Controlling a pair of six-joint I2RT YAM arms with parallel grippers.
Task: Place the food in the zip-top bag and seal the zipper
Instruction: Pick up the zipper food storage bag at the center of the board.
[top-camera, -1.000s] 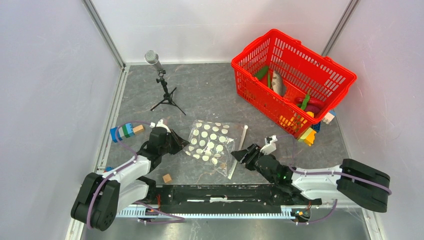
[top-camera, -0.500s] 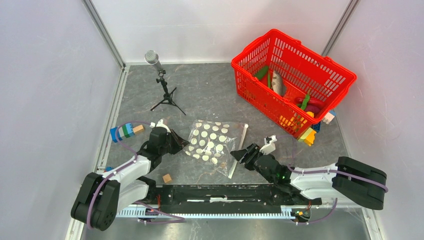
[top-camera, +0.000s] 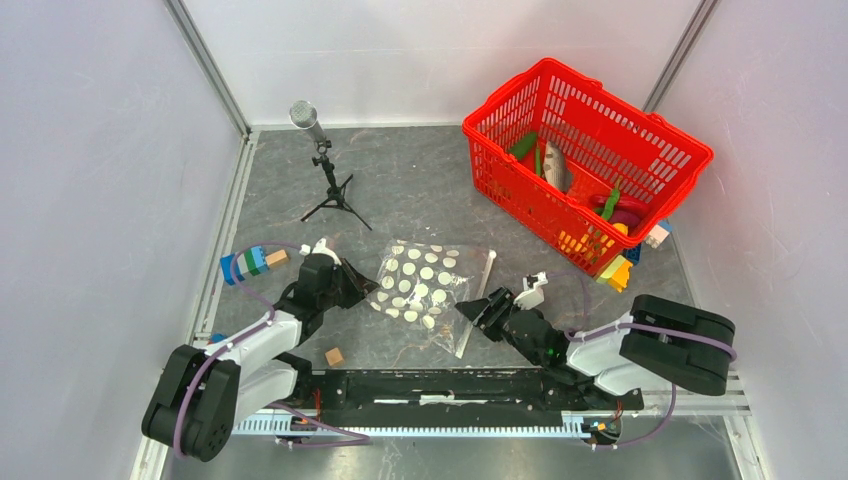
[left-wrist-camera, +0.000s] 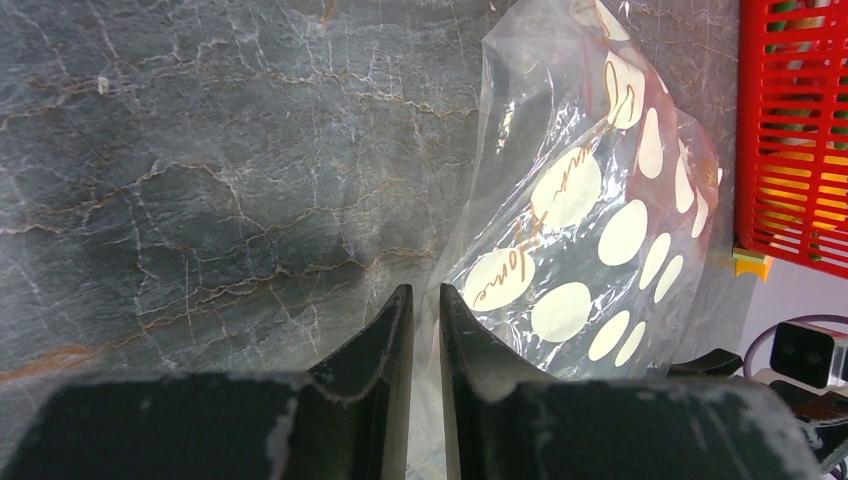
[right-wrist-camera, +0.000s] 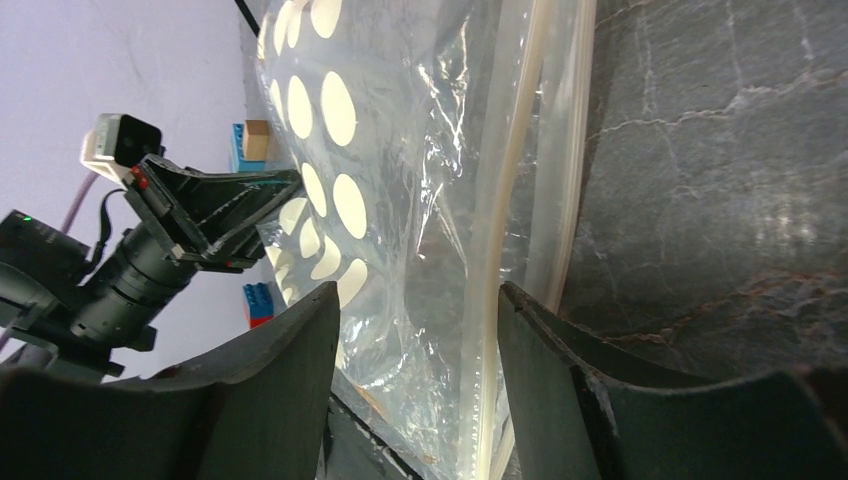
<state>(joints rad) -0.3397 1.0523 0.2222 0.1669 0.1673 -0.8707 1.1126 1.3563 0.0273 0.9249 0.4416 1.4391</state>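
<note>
The zip-top bag (top-camera: 425, 285), clear with white dots, lies flat between my two grippers. Its white zipper (top-camera: 477, 300) runs along its right edge. My left gripper (top-camera: 352, 286) is shut on the bag's left edge; in the left wrist view (left-wrist-camera: 424, 292) clear film sits between the jaws, beside the dotted bag (left-wrist-camera: 580, 200). My right gripper (top-camera: 478, 308) is open; in the right wrist view (right-wrist-camera: 418, 290) the jaws stand either side of the zipper (right-wrist-camera: 505, 200) near its near end. The food lies in the red basket: a grey fish (top-camera: 557, 165), green pods (top-camera: 523, 146) and a magenta aubergine (top-camera: 625, 213).
The red mesh basket (top-camera: 520, 200) stands at the back right, with yellow and white blocks (top-camera: 617, 272) by its near corner. A microphone on a tripod (top-camera: 322, 165) stands at the back left. Blue-green blocks (top-camera: 250, 263) and a wooden cube (top-camera: 335, 356) lie by my left arm.
My right gripper has shifted a little left towards the bag's zipper and the right arm's elbow has swung left. The left gripper and the bag have stayed put.
</note>
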